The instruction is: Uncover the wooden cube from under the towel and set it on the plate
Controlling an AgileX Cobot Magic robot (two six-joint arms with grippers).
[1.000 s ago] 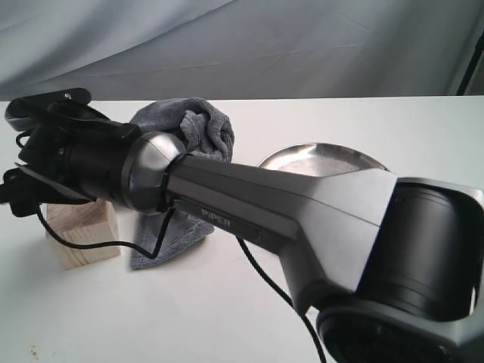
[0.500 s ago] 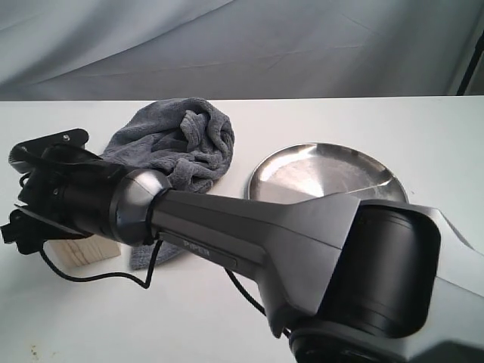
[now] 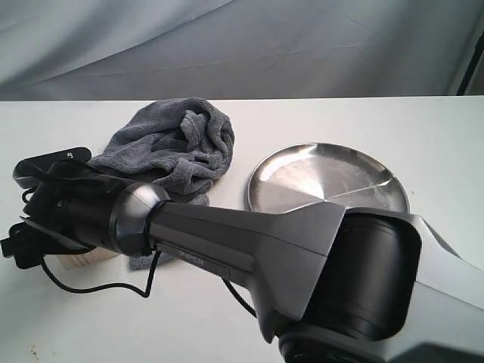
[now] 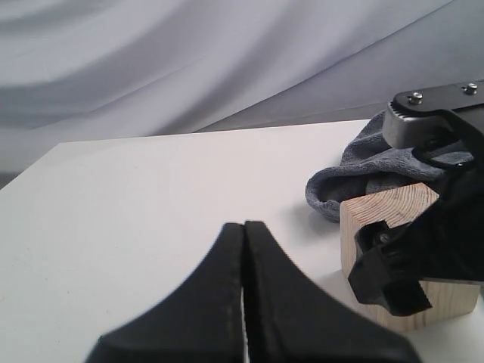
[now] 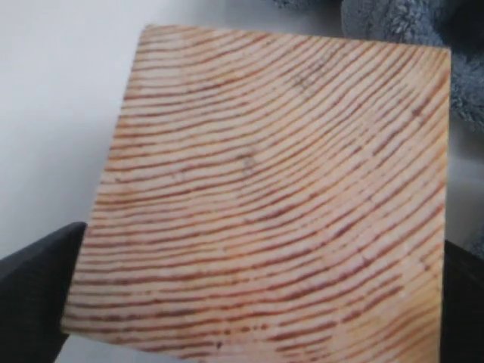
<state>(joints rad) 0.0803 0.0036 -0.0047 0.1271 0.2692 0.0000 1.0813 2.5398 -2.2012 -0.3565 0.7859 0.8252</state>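
Note:
The wooden cube (image 3: 92,259) stands uncovered on the white table, left of the crumpled grey towel (image 3: 170,144). The silver plate (image 3: 325,178) lies empty to the right. My right arm reaches across to the left, and its black wrist hides most of the cube in the exterior view. In the right wrist view the cube's grained top (image 5: 280,189) fills the picture. My right gripper (image 5: 249,302) is open, with one dark finger (image 5: 34,295) on each side of the cube. My left gripper (image 4: 243,227) is shut and empty, well above the table, away from the cube (image 4: 378,208).
A black cable (image 3: 98,287) hangs from the right arm onto the table beside the cube. The right arm's big grey elbow (image 3: 363,287) blocks the lower right of the exterior view. A grey cloth backdrop (image 3: 242,45) hangs behind the table.
My right arm has come down over the wooden cube, which now shows far less in the exterior view. The towel and plate have not moved.

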